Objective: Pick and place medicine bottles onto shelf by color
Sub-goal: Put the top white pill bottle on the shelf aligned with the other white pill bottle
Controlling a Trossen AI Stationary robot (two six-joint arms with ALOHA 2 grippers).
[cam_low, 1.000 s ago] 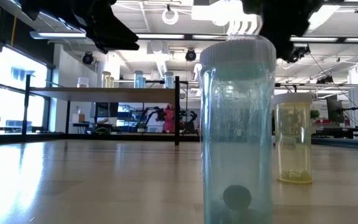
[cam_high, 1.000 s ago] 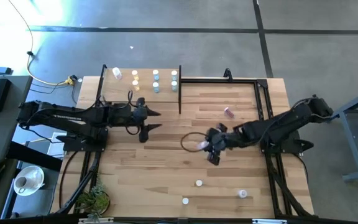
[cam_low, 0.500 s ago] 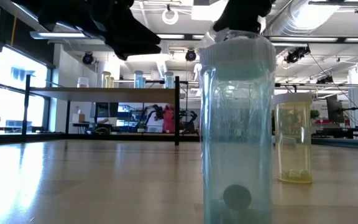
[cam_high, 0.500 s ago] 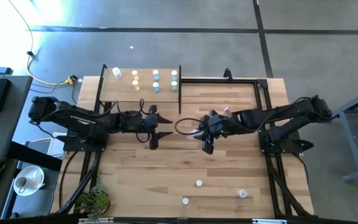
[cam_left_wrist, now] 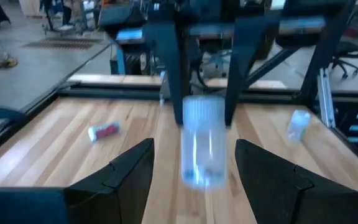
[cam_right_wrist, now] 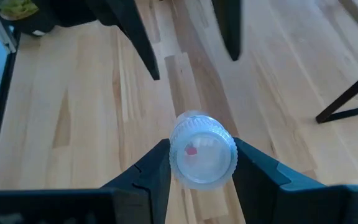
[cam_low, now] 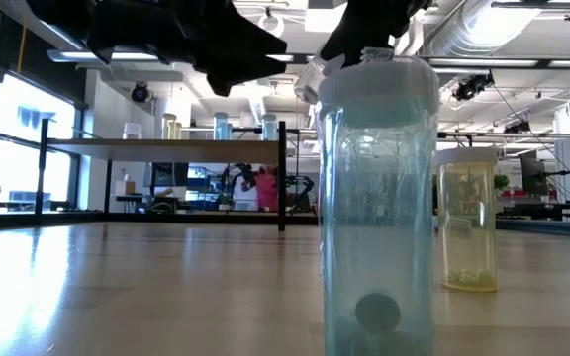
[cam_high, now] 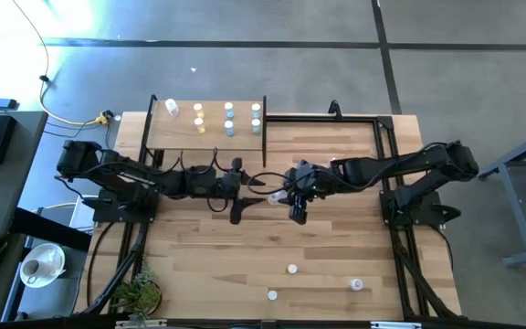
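A wood-plank table (cam_high: pixel 245 265) on a grey concrete floor carries everything, with a bright workshop beyond its far edge. The shelf (cam_high: pixel 204 128) stands at the table's far left corner, and several bottles already sit on it in short rows, which look grouped by tint. My right gripper (cam_right_wrist: pixel 201 163) is near the middle of the table, its jaws clamped on a bottle (cam_right_wrist: pixel 201 157) with a pale cap, lifted clear of the wood and held out sideways toward my other arm. My left gripper (cam_left_wrist: pixel 194 165) faces it from just beside, jaws half open and pointing at that same bottle (cam_left_wrist: pixel 202 148) but not touching it. I judge this a handover: the shelf lies on my left arm's side, so the right arm brings the bottle to where the left can take it. Four more bottles are unsorted on the table: one pink (cam_high: pixel 336 164) lying toward the far right, two pale ones (cam_high: pixel 292 269) near the front edge, and another (cam_high: pixel 356 285) toward the front right corner. Next my left jaws would need to close on the body before my right lets go.
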